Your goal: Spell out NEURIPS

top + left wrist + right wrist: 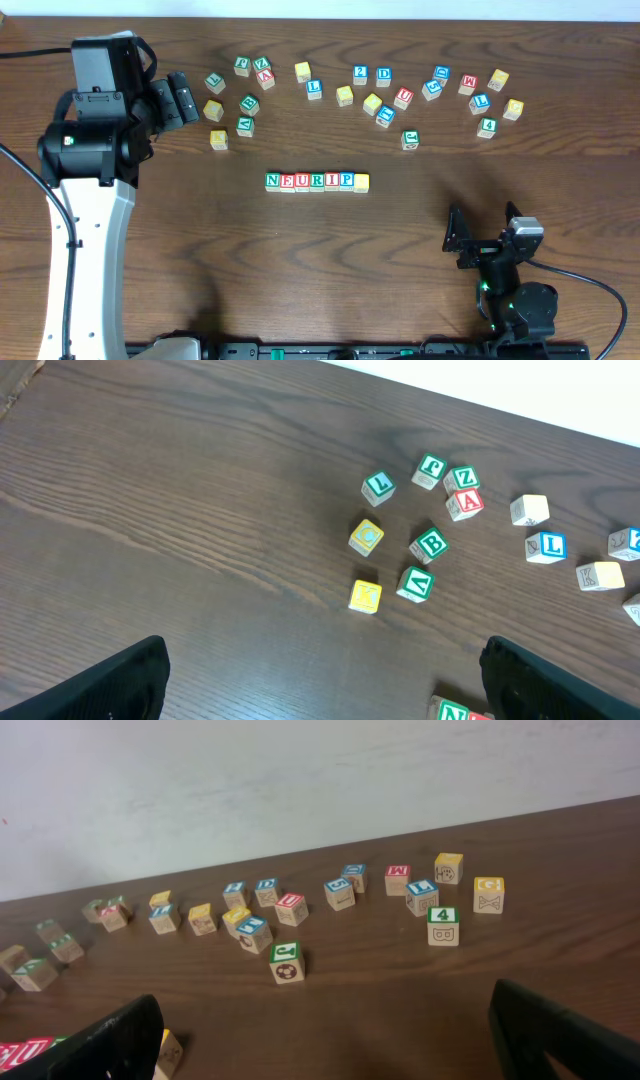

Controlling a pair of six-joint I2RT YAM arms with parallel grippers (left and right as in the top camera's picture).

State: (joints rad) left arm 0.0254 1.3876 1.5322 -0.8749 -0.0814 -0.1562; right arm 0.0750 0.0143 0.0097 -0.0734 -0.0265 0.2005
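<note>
A row of letter blocks (316, 181) lies mid-table, reading N, E, U, R, I, P, with a yellow-topped block (362, 182) at its right end. Its N end shows in the left wrist view (452, 711). Loose letter blocks lie scattered across the far part of the table. My left gripper (183, 98) is open and empty at the far left, next to the left cluster of blocks (400, 540). My right gripper (462, 240) is open and empty near the front right, apart from all blocks.
A loose green block (410, 140) (286, 962) lies apart from the others, between the far scatter and the row. A green "4" block (487, 127) (442, 926) lies at the far right. The left arm's white forearm reaches along the left side.
</note>
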